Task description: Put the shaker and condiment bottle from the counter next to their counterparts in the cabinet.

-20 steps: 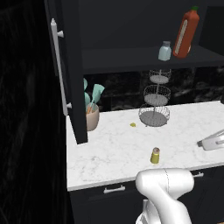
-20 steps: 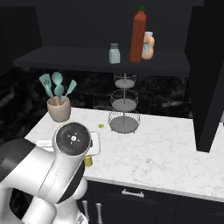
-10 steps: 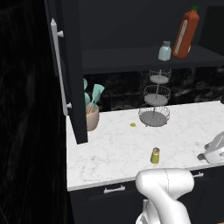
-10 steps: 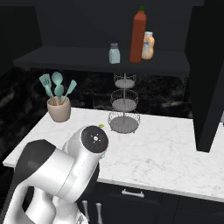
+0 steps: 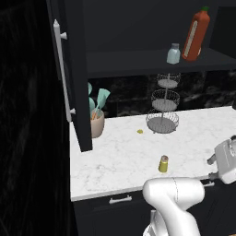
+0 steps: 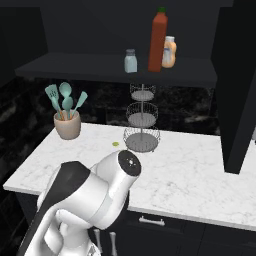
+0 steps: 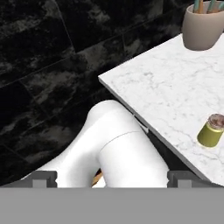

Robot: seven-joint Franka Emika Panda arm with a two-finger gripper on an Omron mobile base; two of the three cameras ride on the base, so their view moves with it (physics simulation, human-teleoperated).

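The yellow shaker (image 5: 163, 164) stands upright on the white marble counter (image 5: 120, 156) near its front edge, and the hand view also shows the shaker (image 7: 211, 131). On the cabinet shelf (image 6: 100, 70) stands the red condiment bottle (image 6: 158, 40), between the pale blue-grey shaker (image 6: 130, 61) and the short orange bottle (image 6: 169, 52). My gripper (image 7: 111, 179) is open and holds nothing. It hangs off the counter's front edge, apart from the yellow shaker. The hand's white housing (image 5: 226, 161) sits at the counter's right front.
The cabinet door (image 5: 69, 73) with its silver bar handle stands open over the counter's left end. A cup of teal utensils (image 5: 96, 120) and a three-tier wire basket (image 5: 163, 106) stand at the back. A small yellow-green scrap (image 5: 140, 131) lies between them.
The hand has sunk lower at the right edge of the left base view. In the right base view the elbow has swung right. The bottles and shakers have not moved.
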